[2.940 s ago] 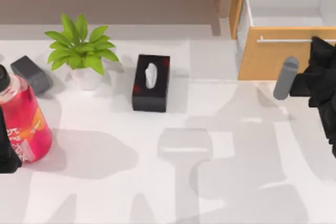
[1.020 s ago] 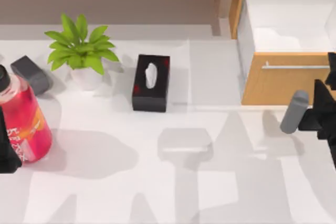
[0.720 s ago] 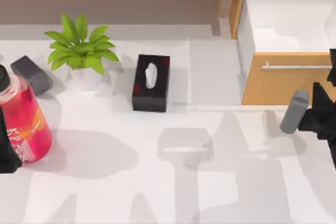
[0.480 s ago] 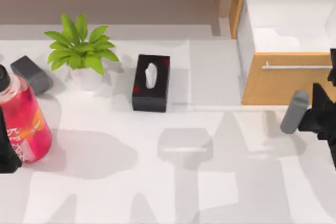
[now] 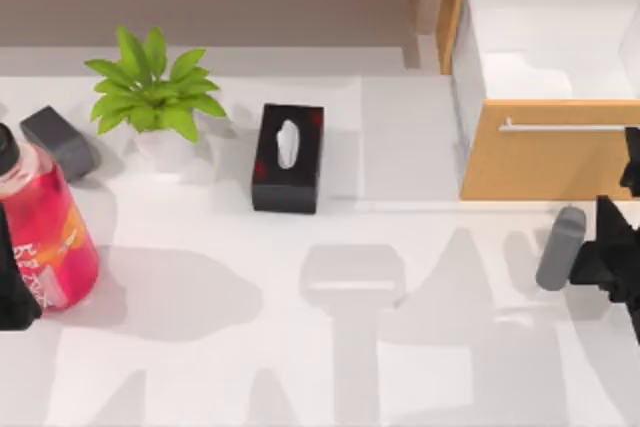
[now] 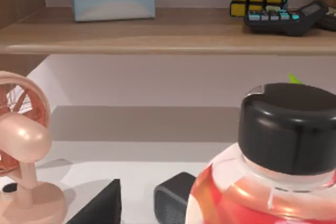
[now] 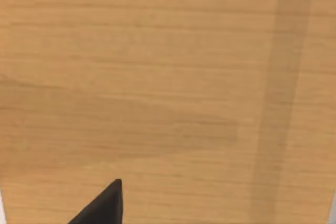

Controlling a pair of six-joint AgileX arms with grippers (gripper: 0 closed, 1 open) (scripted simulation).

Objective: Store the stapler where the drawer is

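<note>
1. Where the table (image 5: 330,347) meets its 9 o'clock edge, the left arm (image 5: 12,292) stands low, cut off by the frame, just in front of the red bottle (image 5: 45,232) with the black cap.
2. From the left wrist view, one dark tip of the left gripper (image 6: 102,208) points towards the shelf (image 6: 157,32). I cannot tell whether its jaws are spread or pressed together.
3. The stapler (image 5: 60,140) lies flat on the table at 12 o'clock from the bottle and 9 o'clock from the potted plant (image 5: 150,97), apart from both. In the left wrist view the bottle covers part of it.
4. The black tissue box (image 5: 288,157) sits at 3 o'clock from the plant, near the table's middle.
5. The drawer (image 5: 550,157) stands pulled out at the table's 2 o'clock corner, its white inside showing and its silver bar handle (image 5: 560,127) across the front.
6. The right arm (image 5: 612,252) reaches in from the 3 o'clock edge, at 6 o'clock from the drawer front, its grey rod (image 5: 560,247) tilted over the table.
7. The right gripper (image 5: 632,162) is cut off at the frame's edge, close to the drawer's wooden front. I cannot tell how its jaws stand.
</note>
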